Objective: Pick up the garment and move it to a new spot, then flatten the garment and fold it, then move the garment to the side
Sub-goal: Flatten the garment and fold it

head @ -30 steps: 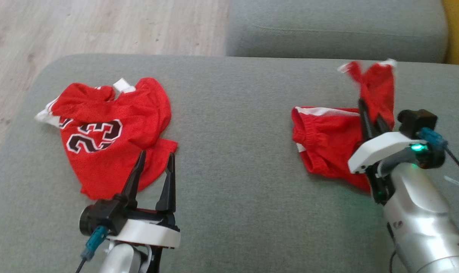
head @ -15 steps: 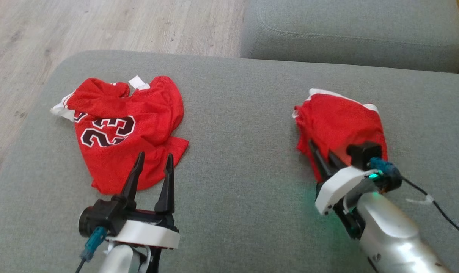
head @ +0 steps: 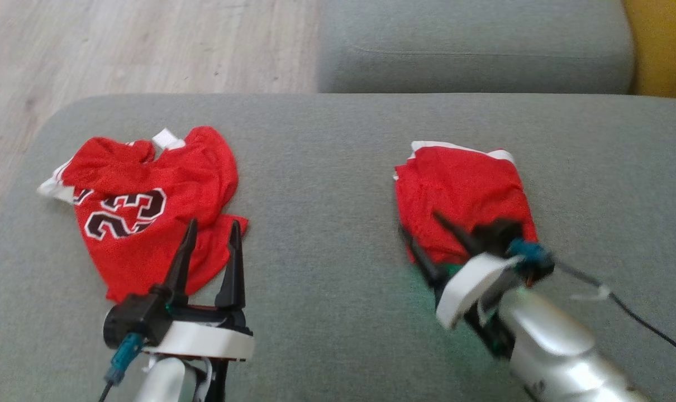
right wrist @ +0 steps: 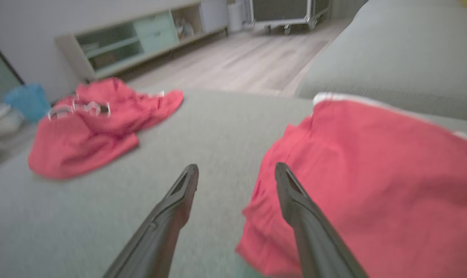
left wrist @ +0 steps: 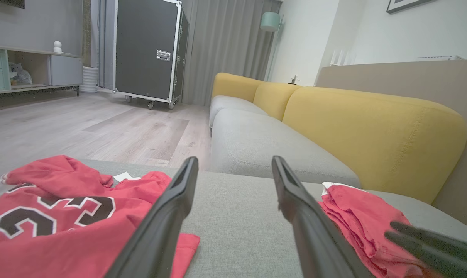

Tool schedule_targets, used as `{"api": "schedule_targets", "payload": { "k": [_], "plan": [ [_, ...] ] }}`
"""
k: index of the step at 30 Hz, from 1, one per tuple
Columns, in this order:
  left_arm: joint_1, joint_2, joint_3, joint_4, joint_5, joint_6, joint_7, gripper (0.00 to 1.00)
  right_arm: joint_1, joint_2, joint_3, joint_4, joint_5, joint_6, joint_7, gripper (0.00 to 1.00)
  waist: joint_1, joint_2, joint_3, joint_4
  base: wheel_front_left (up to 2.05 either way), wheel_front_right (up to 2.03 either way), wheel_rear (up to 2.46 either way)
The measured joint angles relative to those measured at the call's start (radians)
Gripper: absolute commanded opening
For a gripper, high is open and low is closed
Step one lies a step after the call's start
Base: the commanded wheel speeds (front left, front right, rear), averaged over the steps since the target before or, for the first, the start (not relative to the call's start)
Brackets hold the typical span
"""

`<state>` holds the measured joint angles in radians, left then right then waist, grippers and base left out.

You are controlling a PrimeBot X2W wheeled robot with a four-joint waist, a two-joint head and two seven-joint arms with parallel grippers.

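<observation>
Folded shorts: long axis near-far, white hem far.

Folded garment: in your head view its near edge is hidden under the right jaws and the pale wrist behind them.
Folded garment, left wrist view: a dark finger of the left jaws covers its near side, and the bottom edge cuts it off.
Jersey, well left of the folded garment: the left jaws cover part of its near hem. You can't read its number in the smeared right wrist view.
Right arm's fingers, clear of the folded garment: blurred, cut by the picture's edge.
Shelf unit, far beyond the folded garment: contents too soft to tell.
Right forearm, nearer you than the folded garment: cut off at the bottom.
</observation>
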<state>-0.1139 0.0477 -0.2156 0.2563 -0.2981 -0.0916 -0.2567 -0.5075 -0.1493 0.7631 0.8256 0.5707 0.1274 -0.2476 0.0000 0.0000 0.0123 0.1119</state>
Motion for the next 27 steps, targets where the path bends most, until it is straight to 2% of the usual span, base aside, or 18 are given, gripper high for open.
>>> {"api": "schedule_targets", "payload": {
  "k": [5, 7, 10, 14, 18, 24, 27],
  "plan": [
    [0.0, 0.0, 0.024, -0.014, 0.004, 0.0, 0.0, 1.0, -0.015, -0.083, -0.205, -0.193, -0.001, 0.0, -0.001, 1.0, 0.0, 0.0, -0.012, -0.051, 0.0, 0.0, 0.0],
    [0.0, 0.0, 0.026, -0.025, 0.01, -0.001, 0.0, 1.0, -0.007, -0.118, -0.301, -0.241, -0.046, 0.0, -0.003, 1.0, 0.0, 0.0, -0.015, -0.071, 0.0, 0.0, 0.0],
    [-0.001, 0.0, 0.035, -0.058, 0.024, -0.001, 0.0, 1.0, 0.035, -0.137, -0.431, -0.298, -0.143, 0.0, -0.003, 1.0, 0.0, 0.0, -0.017, -0.096, 0.0, 0.0, 0.0],
    [-0.001, 0.0, 0.051, -0.078, 0.026, 0.003, 0.0, 1.0, 0.13, -0.107, -0.614, -0.373, -0.252, 0.0, -0.003, 1.0, 0.0, 0.0, -0.016, -0.127, 0.0, 0.0, 0.0],
    [0.001, 0.0, 0.056, -0.083, 0.025, 0.003, 0.0, 1.0, 0.22, -0.027, -0.745, -0.447, -0.355, 0.0, -0.004, 1.0, 0.0, 0.0, -0.014, -0.152, 0.0, 0.0, 0.0],
    [0.031, 0.0, 0.059, -0.085, 0.025, 0.005, 0.0, 1.0, 0.364, 0.079, -0.802, -0.532, -0.46, 0.0, -0.005, 1.0, 0.0, 0.0, -0.013, -0.177, 0.0, 0.0, 0.0],
    [0.055, 0.0, 0.059, -0.081, 0.025, 0.01, 0.0, 1.0, 0.425, 0.093, -0.832, -0.545, -0.477, 0.0, -0.005, 1.0, -0.0001, 0.0, -0.014, -0.183, 0.0, 0.0, 0.0]
  ]
}}
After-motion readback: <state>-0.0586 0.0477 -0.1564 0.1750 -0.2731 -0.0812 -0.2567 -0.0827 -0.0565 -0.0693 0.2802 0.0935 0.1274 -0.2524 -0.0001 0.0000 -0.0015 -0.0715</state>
